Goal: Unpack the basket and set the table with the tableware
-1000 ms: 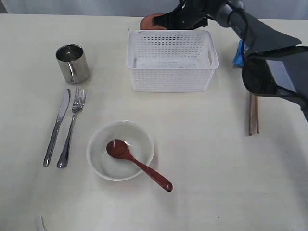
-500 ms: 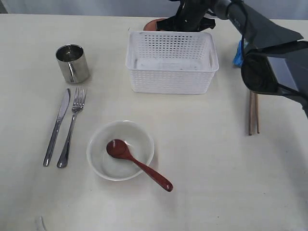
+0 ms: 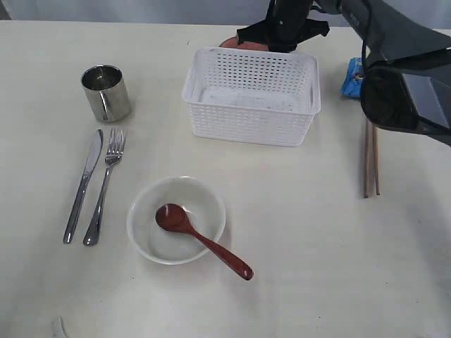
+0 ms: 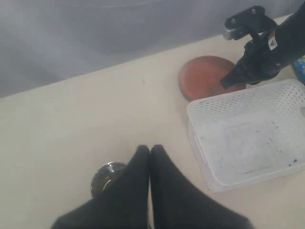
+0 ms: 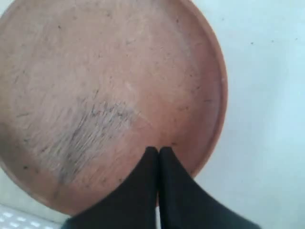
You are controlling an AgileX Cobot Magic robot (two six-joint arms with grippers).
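The right gripper (image 5: 158, 150), fingers pinched together and holding nothing, hangs right over the small round reddish-brown plate (image 5: 109, 95). Pressing down near the rim could, I reckon, tip or skid it. The white perforated plastic basket (image 3: 250, 98) crowds one side of the gripper; cream tabletop (image 5: 267, 95) lies open opposite.

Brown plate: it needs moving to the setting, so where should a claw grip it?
Probably the rim of the brown plate away from the basket, from above: it lies flat on the table and the basket wall crowds its other edge.
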